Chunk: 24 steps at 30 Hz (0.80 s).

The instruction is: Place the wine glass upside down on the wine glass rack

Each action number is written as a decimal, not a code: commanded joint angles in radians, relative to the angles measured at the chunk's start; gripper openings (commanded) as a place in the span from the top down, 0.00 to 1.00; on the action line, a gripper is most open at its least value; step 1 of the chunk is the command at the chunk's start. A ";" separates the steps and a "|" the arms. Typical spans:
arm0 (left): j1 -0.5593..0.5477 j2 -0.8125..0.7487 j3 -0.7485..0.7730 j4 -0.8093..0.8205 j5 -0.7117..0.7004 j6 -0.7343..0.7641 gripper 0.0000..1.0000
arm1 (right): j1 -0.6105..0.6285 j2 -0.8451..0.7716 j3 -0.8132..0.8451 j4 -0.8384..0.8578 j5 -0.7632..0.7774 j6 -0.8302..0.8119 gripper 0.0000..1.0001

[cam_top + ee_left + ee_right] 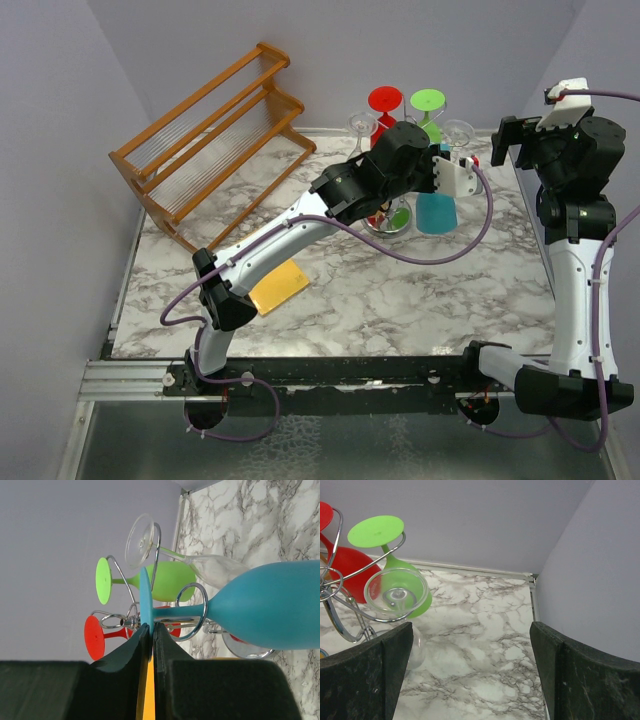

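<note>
The blue wine glass (270, 605) hangs upside down, its stem passing through a scroll ring of the silver wine glass rack (196, 625). My left gripper (150, 626) is shut on the edge of the glass's thin blue foot (144, 592), one finger on each face. From above, the blue bowl (436, 213) hangs beside the rack's shiny base (392, 228), with the left gripper (447, 168) over it. My right gripper (471, 630) stands wide open over the marble, holding nothing, at the table's far right (515, 140).
Green (428, 100), red (385, 98) and clear (458, 130) glasses hang on the same rack. A slatted wooden rack (210, 140) stands at the back left. A flat yellow object (280, 287) lies under the left arm. Lilac walls enclose the table on three sides.
</note>
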<state>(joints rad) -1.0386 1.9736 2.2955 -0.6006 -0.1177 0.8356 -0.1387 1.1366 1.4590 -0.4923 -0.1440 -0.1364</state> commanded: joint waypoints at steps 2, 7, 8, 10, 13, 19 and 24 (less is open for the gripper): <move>-0.015 0.013 -0.005 0.061 0.030 -0.023 0.87 | -0.006 -0.020 -0.012 0.035 -0.013 -0.011 0.00; -0.019 0.015 -0.018 0.061 0.032 -0.018 0.85 | -0.006 -0.021 -0.014 0.035 -0.012 -0.013 0.00; -0.019 0.015 -0.020 0.059 0.032 -0.018 0.85 | -0.006 -0.021 -0.014 0.035 -0.012 -0.013 0.00; -0.023 0.014 -0.023 0.055 0.038 -0.017 0.84 | -0.006 -0.021 -0.015 0.036 -0.012 -0.013 0.00; -0.025 0.014 -0.025 0.047 0.047 -0.021 0.84 | -0.006 -0.021 -0.017 0.037 -0.011 -0.015 0.00; -0.030 0.013 -0.022 0.029 0.079 -0.036 0.82 | -0.006 -0.023 -0.019 0.037 -0.011 -0.014 0.00; -0.032 0.014 -0.026 0.020 0.098 -0.044 0.79 | -0.006 -0.025 -0.024 0.040 -0.011 -0.014 0.00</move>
<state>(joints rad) -1.0611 1.9823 2.2696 -0.5785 -0.0669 0.8131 -0.1387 1.1328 1.4494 -0.4919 -0.1440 -0.1432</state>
